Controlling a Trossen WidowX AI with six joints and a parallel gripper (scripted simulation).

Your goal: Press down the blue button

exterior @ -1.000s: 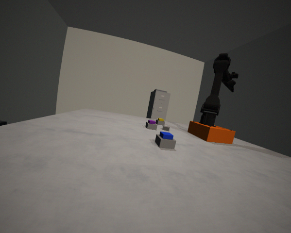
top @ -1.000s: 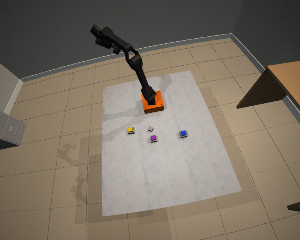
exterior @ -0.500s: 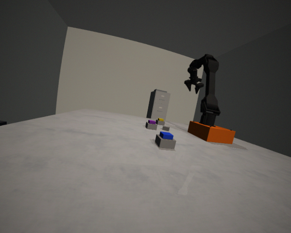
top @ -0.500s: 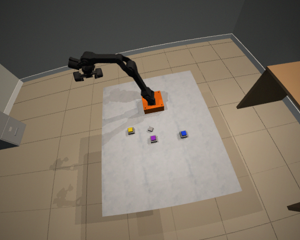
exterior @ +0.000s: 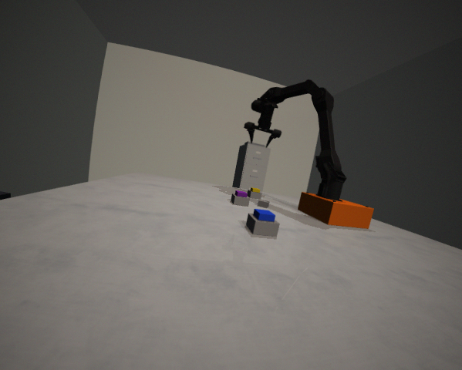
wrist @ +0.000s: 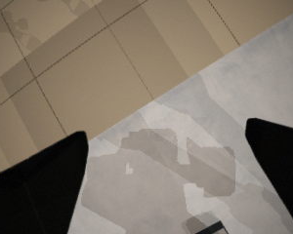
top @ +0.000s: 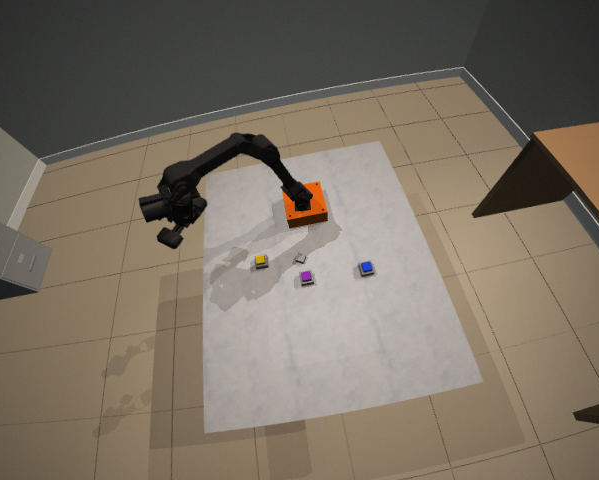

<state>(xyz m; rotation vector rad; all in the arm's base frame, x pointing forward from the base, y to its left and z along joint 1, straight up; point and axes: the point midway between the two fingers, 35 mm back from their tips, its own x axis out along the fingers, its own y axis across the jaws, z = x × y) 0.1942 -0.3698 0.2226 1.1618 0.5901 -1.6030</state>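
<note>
The blue button (top: 366,267) (exterior: 264,215) sits on its grey base at the right of the white table top in the top view and nearest in the exterior view. Its cap stands up from the base, and nothing touches it. My gripper (exterior: 259,144) (wrist: 167,133) is open and empty, fingers pointing down. It hangs high, beyond the table's left edge in the top view, far from the blue button. The wrist view shows floor, table edge and arm shadows between the fingers; the blue button is out of that view.
The purple button (top: 306,276) (exterior: 241,193) and yellow button (top: 260,259) (exterior: 255,190) stand left of the blue one in the top view. A small grey block (top: 300,258) (exterior: 263,203) lies between them, nearer the orange arm base (top: 307,219) (exterior: 350,215).
</note>
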